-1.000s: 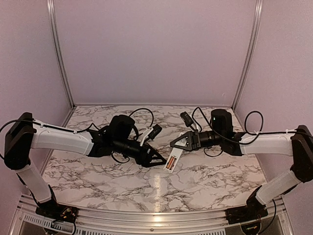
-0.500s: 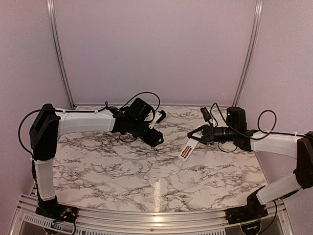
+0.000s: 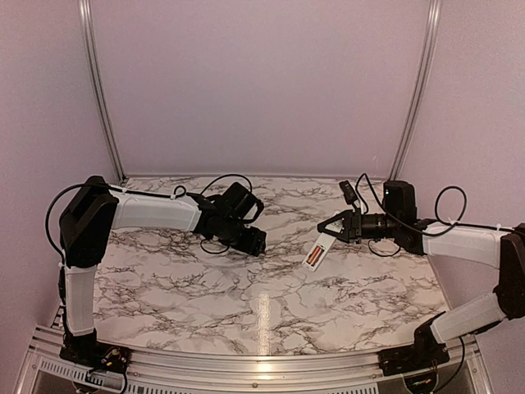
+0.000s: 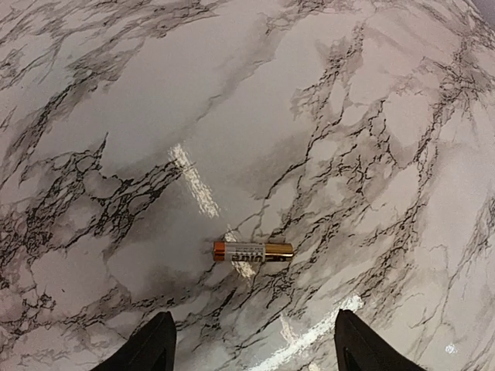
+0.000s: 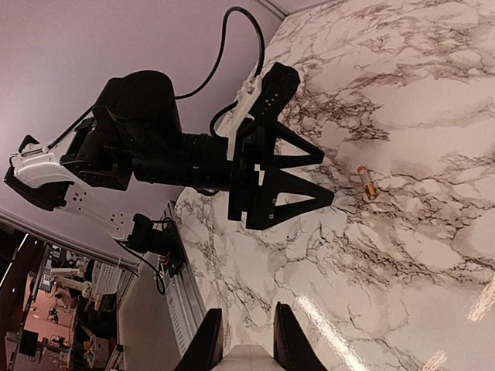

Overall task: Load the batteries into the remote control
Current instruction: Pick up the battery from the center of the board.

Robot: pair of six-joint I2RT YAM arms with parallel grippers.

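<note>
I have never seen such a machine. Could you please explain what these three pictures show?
This is a robot with two arms on a marble table. One picture is taken from above; the other two come from a camera on each wrist. The right fingers are shut on a white remote; something reddish shows inside it. The left fingers are open and point at one battery lying on the table. The right wrist camera sees that battery too.
</note>
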